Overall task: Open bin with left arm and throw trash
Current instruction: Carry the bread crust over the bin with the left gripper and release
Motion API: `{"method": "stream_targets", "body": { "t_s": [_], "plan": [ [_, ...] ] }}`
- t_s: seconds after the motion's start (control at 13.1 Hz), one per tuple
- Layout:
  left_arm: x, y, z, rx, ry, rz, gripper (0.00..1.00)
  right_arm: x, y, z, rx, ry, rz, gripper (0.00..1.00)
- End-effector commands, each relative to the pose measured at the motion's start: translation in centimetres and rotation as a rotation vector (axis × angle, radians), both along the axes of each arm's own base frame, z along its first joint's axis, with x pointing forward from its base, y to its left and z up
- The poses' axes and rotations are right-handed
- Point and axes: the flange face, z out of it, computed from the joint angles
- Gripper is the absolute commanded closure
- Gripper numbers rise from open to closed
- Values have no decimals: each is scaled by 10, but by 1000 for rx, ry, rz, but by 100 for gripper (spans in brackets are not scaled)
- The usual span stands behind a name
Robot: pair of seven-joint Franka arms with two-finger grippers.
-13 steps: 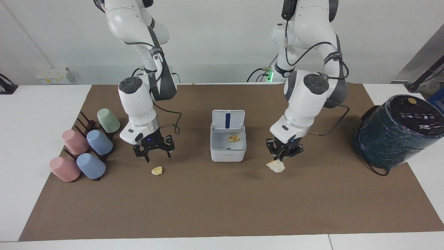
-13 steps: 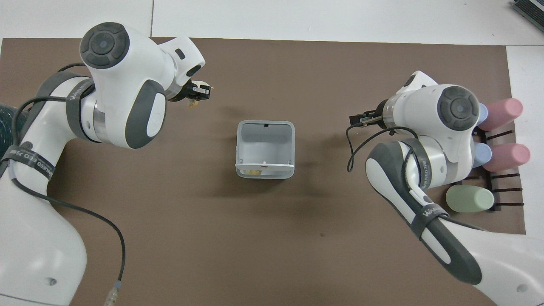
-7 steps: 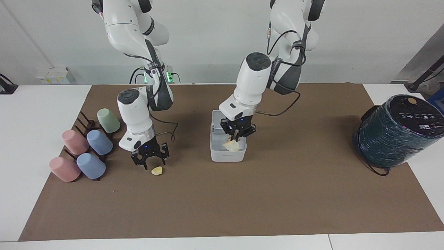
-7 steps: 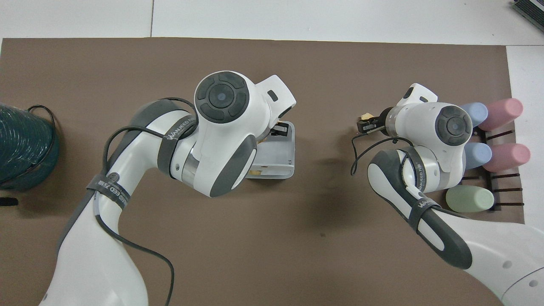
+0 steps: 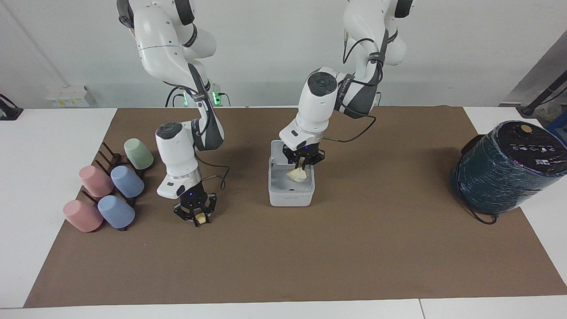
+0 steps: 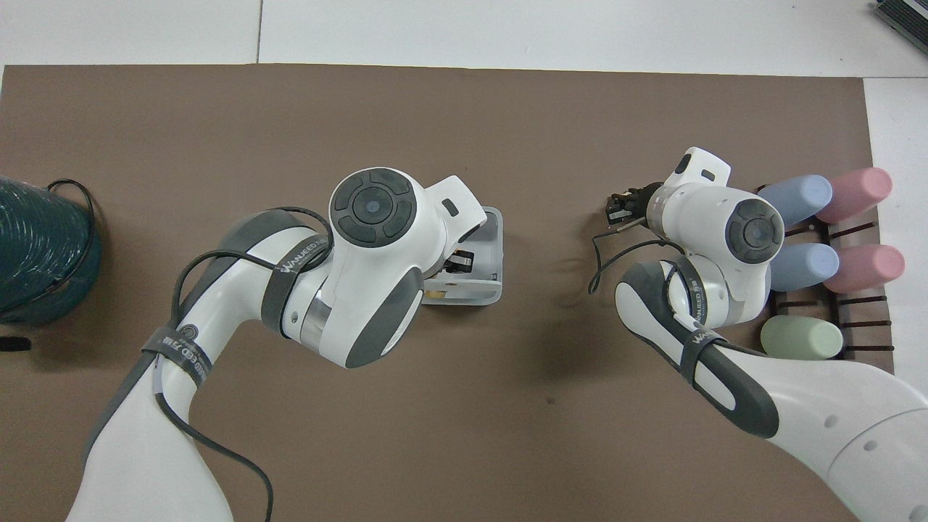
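The bin (image 5: 291, 188) stands mid-desk on the brown mat (image 5: 354, 248), lid raised, which leaves its cavity open from above. The left gripper (image 5: 303, 162) hangs over that cavity, jaws pinching the large triangular scrap (image 5: 297, 175); this appears to be the release position. Half a second ago the scrap sat slightly lower, toward the bin's front wall. Toward the right arm's end from the bin, the right gripper (image 5: 196, 213) is down at the mat, jaws around the small scrap (image 5: 201, 218), apparently closing on it. Half a second ago that scrap lay clear beside the spread jaws.
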Motion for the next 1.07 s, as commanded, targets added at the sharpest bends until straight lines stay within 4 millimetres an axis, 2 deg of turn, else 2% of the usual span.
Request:
{"method": "stream_targets", "body": {
  "t_s": [0.0,0.31,0.46,0.61,0.69,0.84,0.92,0.99],
  "plan": [
    [4,8,16,-32,-29,16,0,-4,3,5,-16,52,16,100],
    [7,13,32,-38,-38,25,0,-8,6,23,15,130,-116,100],
    [14,22,50,-31,-26,37,0,-2,8,33,26,129,-145,100],
    [43,72,97,-4,19,106,0,11,25,60,62,133,-229,100],
    [57,110,115,16,50,152,0,18,35,81,77,146,-273,100],
    [79,194,122,38,101,247,0,24,71,133,97,166,-308,100],
    [83,240,142,24,80,272,0,24,83,159,110,162,-330,100],
    [86,279,153,18,59,255,0,21,100,177,125,157,-334,100]
  ]
}}
